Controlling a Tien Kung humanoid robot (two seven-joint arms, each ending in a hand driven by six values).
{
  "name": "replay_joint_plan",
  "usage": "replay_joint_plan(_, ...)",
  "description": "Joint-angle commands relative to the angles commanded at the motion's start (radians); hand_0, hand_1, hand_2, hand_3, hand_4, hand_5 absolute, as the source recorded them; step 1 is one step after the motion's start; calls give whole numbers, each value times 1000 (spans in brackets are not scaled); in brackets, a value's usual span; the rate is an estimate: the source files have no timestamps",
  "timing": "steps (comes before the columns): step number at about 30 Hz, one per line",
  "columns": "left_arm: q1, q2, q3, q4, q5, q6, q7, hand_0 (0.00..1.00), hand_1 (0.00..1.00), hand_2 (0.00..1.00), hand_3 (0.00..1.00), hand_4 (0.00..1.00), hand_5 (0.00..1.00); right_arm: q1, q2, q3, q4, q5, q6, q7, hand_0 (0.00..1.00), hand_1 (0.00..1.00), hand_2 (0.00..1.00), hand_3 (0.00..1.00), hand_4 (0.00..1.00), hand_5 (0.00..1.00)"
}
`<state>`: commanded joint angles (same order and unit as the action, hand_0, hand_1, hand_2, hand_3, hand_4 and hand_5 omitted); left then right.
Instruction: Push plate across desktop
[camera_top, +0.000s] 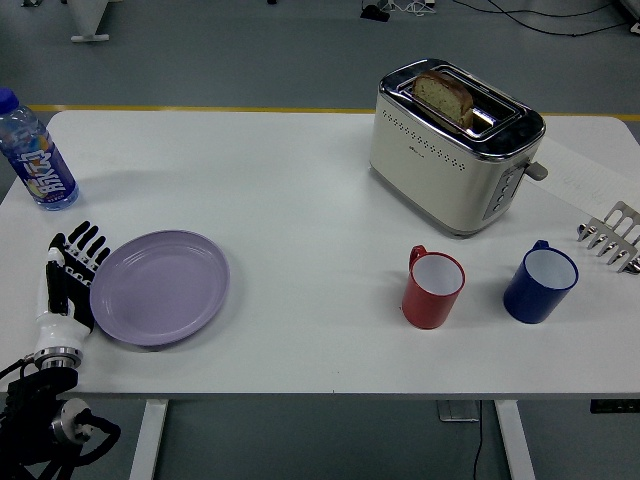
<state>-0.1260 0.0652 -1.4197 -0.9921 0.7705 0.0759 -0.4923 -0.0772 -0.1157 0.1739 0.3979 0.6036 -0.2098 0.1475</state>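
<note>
The purple plate (160, 287) is seen on the table's (300, 210) left-front part, lying flat. The left hand (70, 278) is placed right at the plate's left rim, fingers (88, 240) extended and spread, nothing gripped; contact w/ the rim looks likely but can't be confirmed. The wrist and arm are seen dropping off the near edge at bottom left. A water bottle (35, 155) stands upright behind the hand, near the far-left corner.

On the right side, a toaster (450, 150) w/ 1 bread slice (444, 97) in its slot is seen toward the back. 2 mugs are set in front of it, apart from each other: red mug (433, 288), blue mug (540, 283). A metal rack (612, 236) is cut off at the right edge.
</note>
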Motion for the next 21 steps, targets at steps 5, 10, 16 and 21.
replay_joint_plan(5,-3,-10,12,-4,-6,-1,-1,784,806,830,750,453,998,-1,-1,-1,0,-1,0,0,611,628,770,708,484,470)
replay_joint_plan(10,-8,-20,21,-3,-12,-6,4,782,803,830,751,452,998,3,-4,-4,2,-2,0,0,610,627,769,708,484,469)
replay_joint_plan(16,-12,-24,37,-12,-19,-12,9,771,795,828,753,451,998,10,-8,-10,2,-3,0,-1,610,626,767,705,484,468)
replay_joint_plan(21,-17,-28,52,-12,-22,-20,15,771,795,828,753,451,998,15,-10,-12,2,-4,-1,-2,610,626,767,705,484,468)
